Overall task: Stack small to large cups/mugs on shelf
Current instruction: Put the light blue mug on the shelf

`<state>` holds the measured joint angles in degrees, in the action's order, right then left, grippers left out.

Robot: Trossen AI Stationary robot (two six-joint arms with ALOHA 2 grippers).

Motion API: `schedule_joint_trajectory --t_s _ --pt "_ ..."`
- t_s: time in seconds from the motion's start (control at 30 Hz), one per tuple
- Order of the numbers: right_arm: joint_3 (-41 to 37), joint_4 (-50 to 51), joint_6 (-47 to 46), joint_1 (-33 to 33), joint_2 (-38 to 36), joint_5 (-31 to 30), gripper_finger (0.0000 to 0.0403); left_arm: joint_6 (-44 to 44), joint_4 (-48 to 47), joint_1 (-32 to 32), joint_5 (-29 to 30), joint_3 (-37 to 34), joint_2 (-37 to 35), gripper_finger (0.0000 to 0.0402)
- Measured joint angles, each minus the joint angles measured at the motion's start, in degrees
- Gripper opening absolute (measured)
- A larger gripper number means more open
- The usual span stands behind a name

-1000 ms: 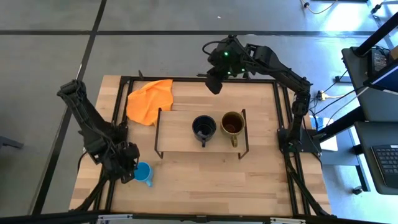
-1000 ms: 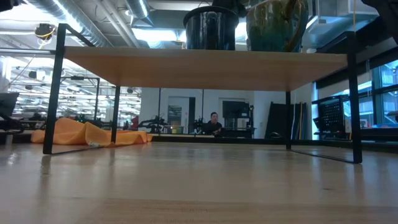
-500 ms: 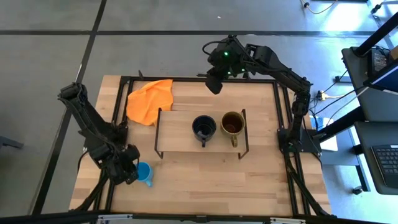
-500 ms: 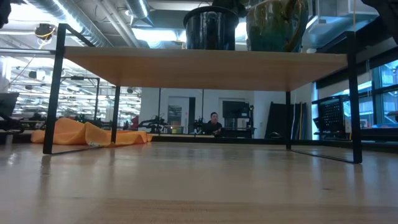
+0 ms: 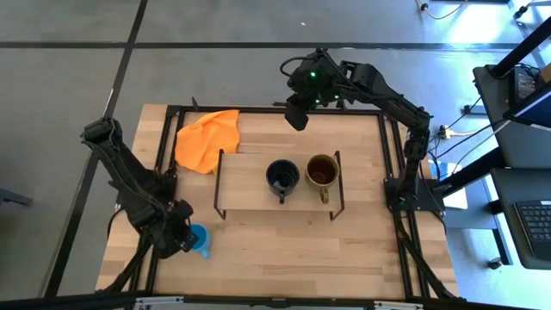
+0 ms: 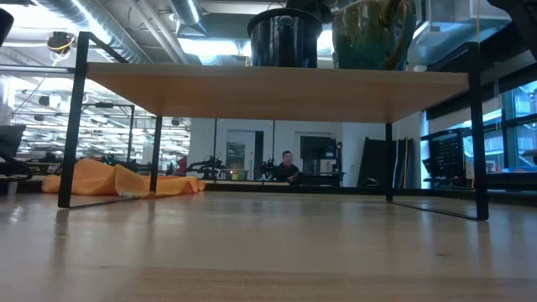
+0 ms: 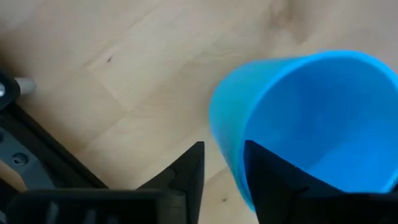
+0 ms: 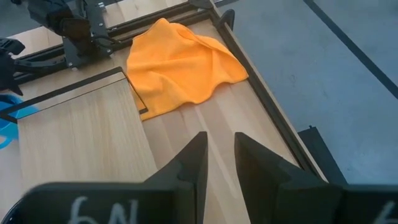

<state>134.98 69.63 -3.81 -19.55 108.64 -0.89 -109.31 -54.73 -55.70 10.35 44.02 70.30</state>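
The left gripper (image 5: 181, 240) has shifted slightly nearer over half a second, its fingers straddling the wall of the small light-blue mug (image 7: 305, 118) at the table's near left; whether they grip is unclear. The light-wood shelf (image 5: 245, 185) awaits it.

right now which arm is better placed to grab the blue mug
Left. The left gripper is already at the blue mug near the table's front left, one finger outside its wall, one inside. The right gripper hovers by the table's far edge, beyond the shelf.
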Motion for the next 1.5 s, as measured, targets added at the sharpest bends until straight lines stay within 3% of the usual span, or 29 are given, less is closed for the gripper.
schedule_joint_trajectory --t_s 0.27,0.53,0.77,0.9,1.1,1.33,1.5 --pt "0.0 0.0 0.0 -0.1 0.0 0.0 0.0081 -1.3 -0.1 0.2 1.2 -0.8 0.0 0.0010" --pt "0.0 0.1 -0.2 -1.0 0.0 0.0 0.0081 5.2 -1.4 2.4 2.0 1.5 -2.0 0.0004" --pt "0.0 3.0 -0.2 -2.5 0.0 0.0 0.0081 15.3 -18.8 7.6 4.8 12.5 -8.3 0.0002" --pt "0.0 6.2 -0.3 -3.1 0.0 -0.1 0.0081 27.0 -28.2 12.7 7.2 22.2 -9.8 0.0002" --pt "0.0 11.2 -0.2 -3.2 0.0 -2.5 0.0081 53.1 -33.8 25.3 9.7 33.3 -8.6 0.0002" --pt "0.0 12.6 -0.2 -3.3 0.0 -2.5 0.0080 77.5 -32.5 42.0 10.1 42.1 -5.0 0.0001" --pt "0.0 13.0 -1.9 -3.9 0.0 -2.6 0.0080 87.8 -30.8 51.2 6.0 46.6 0.3 0.0001"
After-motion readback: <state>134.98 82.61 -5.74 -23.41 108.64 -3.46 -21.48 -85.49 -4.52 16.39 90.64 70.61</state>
